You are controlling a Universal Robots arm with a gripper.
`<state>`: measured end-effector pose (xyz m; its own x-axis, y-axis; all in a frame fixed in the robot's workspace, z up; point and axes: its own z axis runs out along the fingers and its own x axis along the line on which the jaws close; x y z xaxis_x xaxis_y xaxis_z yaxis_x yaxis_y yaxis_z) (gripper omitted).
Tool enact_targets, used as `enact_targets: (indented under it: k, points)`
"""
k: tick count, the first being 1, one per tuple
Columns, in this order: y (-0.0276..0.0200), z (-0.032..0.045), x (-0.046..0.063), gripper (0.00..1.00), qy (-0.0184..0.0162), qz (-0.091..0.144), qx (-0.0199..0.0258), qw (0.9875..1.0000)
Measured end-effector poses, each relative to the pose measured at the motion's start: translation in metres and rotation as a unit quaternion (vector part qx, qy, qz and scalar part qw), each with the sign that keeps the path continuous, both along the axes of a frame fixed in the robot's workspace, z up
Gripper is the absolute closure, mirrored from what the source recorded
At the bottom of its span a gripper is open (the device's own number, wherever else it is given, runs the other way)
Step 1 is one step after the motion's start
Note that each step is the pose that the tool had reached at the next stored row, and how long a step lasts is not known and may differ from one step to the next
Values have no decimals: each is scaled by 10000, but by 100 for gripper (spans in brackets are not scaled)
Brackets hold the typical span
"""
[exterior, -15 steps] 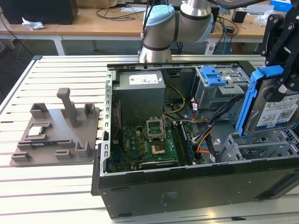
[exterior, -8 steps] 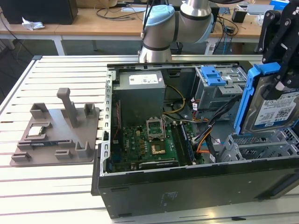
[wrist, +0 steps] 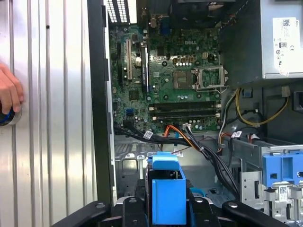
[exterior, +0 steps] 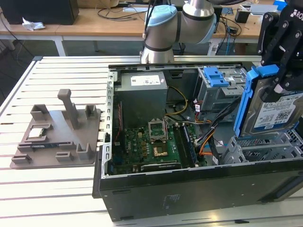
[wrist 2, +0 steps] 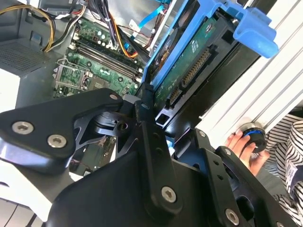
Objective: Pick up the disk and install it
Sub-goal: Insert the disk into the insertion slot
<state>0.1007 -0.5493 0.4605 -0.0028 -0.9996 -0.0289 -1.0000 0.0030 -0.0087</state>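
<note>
So the tool (exterior: 280,80) is clamped shut on the disk (exterior: 277,111), holding it on edge over the grey drive cage (exterior: 265,146) at the exterior view's right of the open case (exterior: 189,189). My worry is the loose cables (exterior: 210,142) beside the cage: they could snag the blue bracket (exterior: 246,94) or get pinched. Also, a person's hand (wrist 2: 241,144) is on the table (exterior: 47,198) beside the case, kinda near the arm.

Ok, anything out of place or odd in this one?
One thing: a person's hand rests on the slatted table just outside the computer case, on a round blue object, while the tool holds the disk on edge above the case. Nothing looks damaged.
</note>
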Motion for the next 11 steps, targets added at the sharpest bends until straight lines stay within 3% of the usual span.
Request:
enact_targets:
  k: [11]
  points:
    - [0, -90, -3, 64, 0, -1, -8, 10000]
